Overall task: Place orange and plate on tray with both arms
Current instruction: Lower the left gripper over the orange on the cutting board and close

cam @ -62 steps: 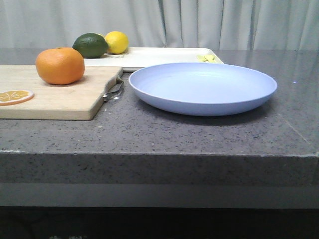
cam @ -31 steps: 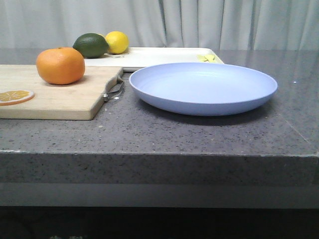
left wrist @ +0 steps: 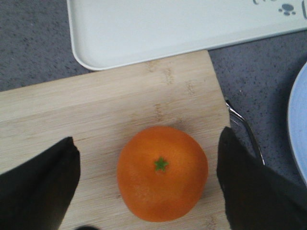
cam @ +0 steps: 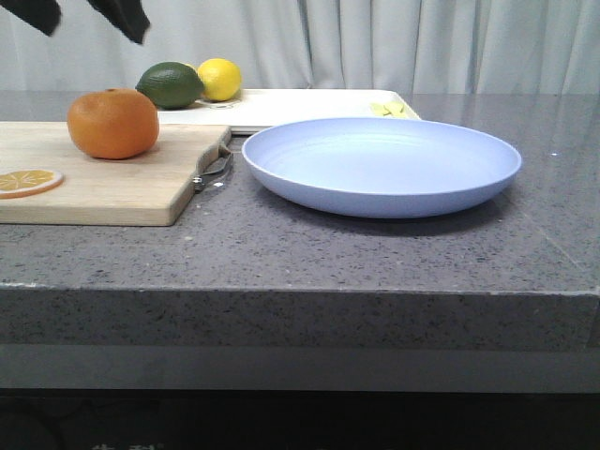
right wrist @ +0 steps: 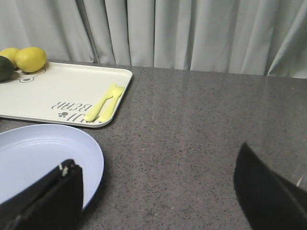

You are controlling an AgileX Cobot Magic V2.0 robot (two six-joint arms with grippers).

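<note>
**Left arm poised over the orange; plate not yet addressed**

At the far left, the left gripper (left wrist: 148, 187) is seen above the orange (cam: 112, 123), its jaws spread wide on either side of the fruit and touching nothing. The orange rests on the wooden cutting board (cam: 131, 183), beside an orange slice (cam: 28, 180). The opening step is judged to be in hand: a descent is called for until the jaws bracket the fruit, then a closing.

Further back, the tray (cam: 309, 105) is seen lying on the surface with a lime (cam: 171, 84) and a lemon (cam: 219, 79) at its left end (free room remains on it).

To the right, the plate (cam: 382, 166) lies flat on the surface just in front of the tray. The right gripper (right wrist: 158, 191) is still away from the plate, jaws parted and empty; the rim must be pinched next.
</note>
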